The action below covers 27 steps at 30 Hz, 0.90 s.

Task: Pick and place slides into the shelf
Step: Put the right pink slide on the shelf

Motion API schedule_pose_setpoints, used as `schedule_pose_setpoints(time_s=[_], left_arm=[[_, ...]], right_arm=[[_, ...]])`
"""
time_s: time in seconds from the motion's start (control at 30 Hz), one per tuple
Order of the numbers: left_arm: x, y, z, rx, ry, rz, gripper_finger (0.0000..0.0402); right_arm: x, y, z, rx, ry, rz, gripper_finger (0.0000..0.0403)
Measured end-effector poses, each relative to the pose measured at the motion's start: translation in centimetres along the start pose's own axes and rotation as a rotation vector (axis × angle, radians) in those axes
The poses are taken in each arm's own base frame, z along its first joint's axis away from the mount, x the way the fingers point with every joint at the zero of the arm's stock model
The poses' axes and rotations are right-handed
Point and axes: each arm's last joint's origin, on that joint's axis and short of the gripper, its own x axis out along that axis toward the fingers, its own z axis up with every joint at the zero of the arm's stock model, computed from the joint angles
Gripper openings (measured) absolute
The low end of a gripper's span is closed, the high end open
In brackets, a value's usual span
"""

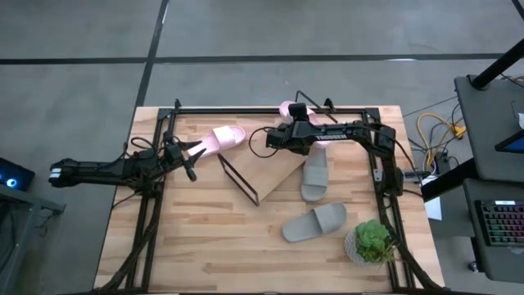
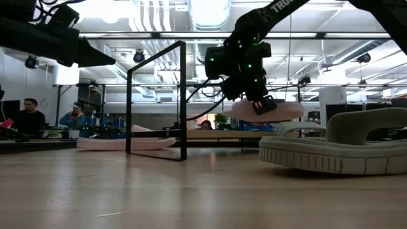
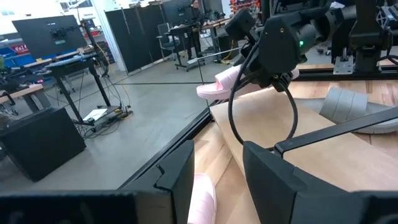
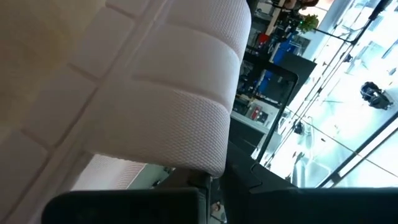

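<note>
A pale pink slide (image 2: pixel 280 111) hangs in the air in my right gripper (image 2: pixel 262 104), over the far end of the shelf (image 1: pixel 274 168), a slanted light-wood board on a black wire frame (image 1: pixel 239 179). In the high view the arm covers its middle and only its ends (image 1: pixel 288 107) show. The second pink slide (image 1: pixel 223 138) lies flat on the table left of the shelf. My left gripper (image 1: pixel 192 156) hovers open above that slide's near end (image 3: pixel 202 199). One grey slide (image 1: pixel 315 174) lies at the shelf's right edge, the other (image 1: pixel 313 223) on the table nearer the front. My right gripper is shut on the pink slide about midway along it (image 2: pixel 254 109), coming from above and slanting down. The slide is lifted clear of table and shelf and sits roughly level. In the wrist view its ribbed pale surface (image 4: pixel 161 124) fills the left and middle of the picture, and the fingertips show along the bottom.
A small potted plant (image 1: pixel 372 242) stands at the table's near right corner. Black frame rails (image 1: pixel 246 109) run along the far, left and right sides of the table. Bare wood lies in the near left part (image 1: pixel 196 238). People sit at desks (image 2: pixel 28 114) in the room behind.
</note>
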Motion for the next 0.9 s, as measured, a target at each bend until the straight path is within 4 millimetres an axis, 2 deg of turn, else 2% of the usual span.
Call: schedule_pose_setpoints(time_s=[0.57,0.9], left_arm=[[0.0,0.0,0.0,0.0,0.0,-0.001,0.0122],[0.0,0.0,0.0,0.0,0.001,-0.001,0.0122]], right_arm=[[1.1,1.1,0.3,-0.055,-0.034,0.068,0.0008],[1.7,0.9,0.6,-0.037,-0.041,0.066,0.0008]])
